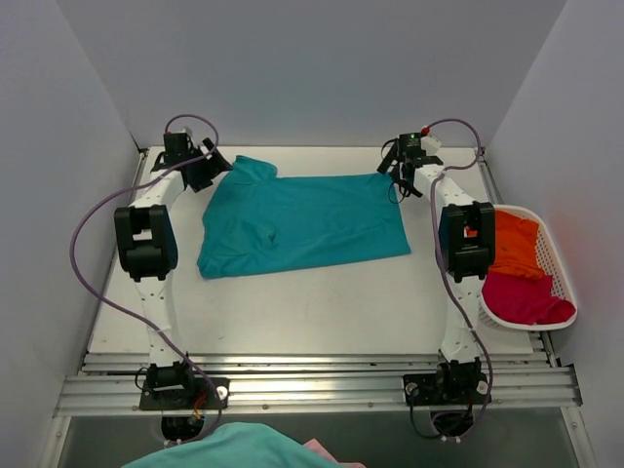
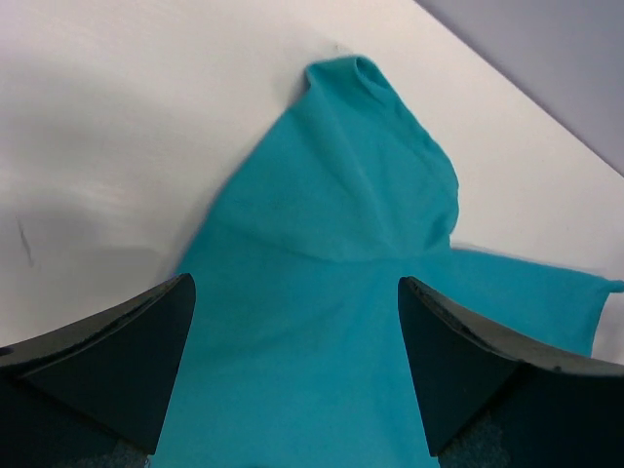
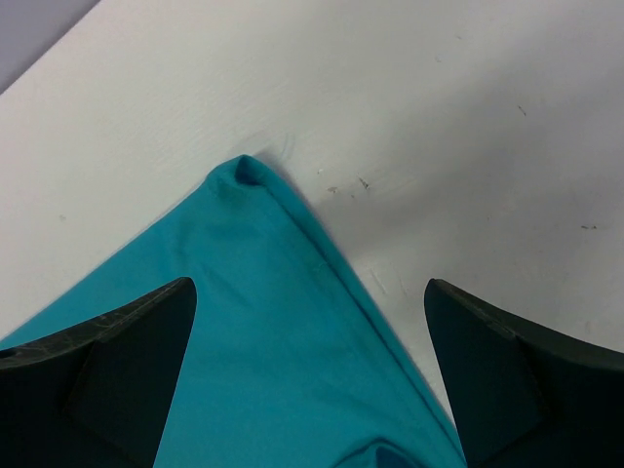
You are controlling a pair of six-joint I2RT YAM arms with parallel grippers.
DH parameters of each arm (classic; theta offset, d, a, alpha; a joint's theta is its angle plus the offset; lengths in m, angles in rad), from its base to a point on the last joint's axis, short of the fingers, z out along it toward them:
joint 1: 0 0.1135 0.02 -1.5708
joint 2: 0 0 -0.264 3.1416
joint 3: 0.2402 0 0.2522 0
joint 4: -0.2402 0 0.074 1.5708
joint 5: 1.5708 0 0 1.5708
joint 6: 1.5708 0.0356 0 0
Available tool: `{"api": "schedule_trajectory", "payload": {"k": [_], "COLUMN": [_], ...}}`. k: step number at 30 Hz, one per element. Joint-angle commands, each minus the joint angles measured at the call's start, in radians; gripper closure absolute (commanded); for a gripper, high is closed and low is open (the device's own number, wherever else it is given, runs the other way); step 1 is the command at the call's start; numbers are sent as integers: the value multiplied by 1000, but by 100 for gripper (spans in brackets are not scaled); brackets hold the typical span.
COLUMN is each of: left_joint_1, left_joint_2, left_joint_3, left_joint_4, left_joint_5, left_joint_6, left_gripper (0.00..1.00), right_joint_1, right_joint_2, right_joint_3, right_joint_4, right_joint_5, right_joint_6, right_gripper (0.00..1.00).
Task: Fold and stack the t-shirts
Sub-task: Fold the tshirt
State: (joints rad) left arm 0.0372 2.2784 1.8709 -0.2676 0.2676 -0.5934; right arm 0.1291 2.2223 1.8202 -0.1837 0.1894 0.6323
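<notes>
The teal t-shirt (image 1: 297,222) lies spread flat across the middle of the table. My left gripper (image 1: 216,162) is open above its far left corner, and the teal cloth (image 2: 331,244) shows between the fingers. My right gripper (image 1: 397,175) is open above the shirt's far right corner (image 3: 283,322). Neither gripper holds cloth. The orange t-shirt (image 1: 515,246) and the magenta-red t-shirt (image 1: 525,298) lie bunched in the basket at the right.
The white lattice basket (image 1: 558,263) stands at the table's right edge beside the right arm. Grey walls enclose the table on three sides. Some teal and pink cloth (image 1: 244,448) shows below the front rail.
</notes>
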Motion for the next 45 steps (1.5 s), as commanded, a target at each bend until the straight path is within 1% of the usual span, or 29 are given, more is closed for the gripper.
{"api": "schedule_trajectory", "payload": {"k": [1,2,3,4,6,7,9,10,13,16,26,29,30,33,34,35,37,38,40,41,43,44,45], "left_joint_1": [13,15,18,20,21,24,24,26,32,29,-26,-29,-58,-63,-62,-65,-65,-63,-63,-66,-65,-65,-65], "left_joint_2": [84,151,182,244,305,364,420,476,567,605,658,673,675,681,685,687,691,691,691,690,688,688,690], "left_joint_3": [216,264,360,408,503,592,675,748,844,852,858,861,863,860,860,860,860,858,858,856,855,856,856], "left_joint_4": [-24,-41,-73,-87,-110,-123,-131,-130,-101,-45,16,36,36,47,50,51,53,53,51,47,47,42,42], "left_joint_5": [82,87,91,99,101,99,87,85,100,111,99,104,99,90,90,90,88,88,85,75,70,67,64], "left_joint_6": [33,33,33,32,30,29,24,8,-46,-94,-152,-174,-169,-171,-177,-180,-178,-177,-177,-175,-175,-175,-177], "left_gripper": [6,6,6,6,6,6,6,6,6,6,6,4,3,0,4,14,21,33,48,59,69,79,83], "right_joint_1": [-20,-25,-29,-37,-45,-51,-55,-57,-77,-91,-106,-106,-106,-106,-106,-108,-108,-106,-108,-108,-106,-106,-106], "right_joint_2": [23,46,60,74,111,122,143,149,162,165,180,181,181,181,184,185,188,188,189,191,194,194,194], "right_joint_3": [67,83,96,111,158,172,201,208,223,220,200,191,188,180,180,179,180,177,172,172,169,166,163], "right_joint_4": [38,39,38,35,29,27,33,36,49,67,112,118,118,124,125,125,127,128,132,133,135,136,138], "right_joint_5": [-30,-39,-42,-47,-56,-61,-73,-79,-94,-114,-160,-160,-160,-163,-162,-163,-165,-165,-166,-168,-173,-173,-171], "right_joint_6": [-16,-13,-10,-6,-3,0,3,4,15,24,41,37,37,32,30,30,29,29,29,27,27,27,27], "right_gripper": [0,0,0,0,0,0,0,0,0,0,0,0,0,0,0,0,1,1,2,3,5,6,7]}}
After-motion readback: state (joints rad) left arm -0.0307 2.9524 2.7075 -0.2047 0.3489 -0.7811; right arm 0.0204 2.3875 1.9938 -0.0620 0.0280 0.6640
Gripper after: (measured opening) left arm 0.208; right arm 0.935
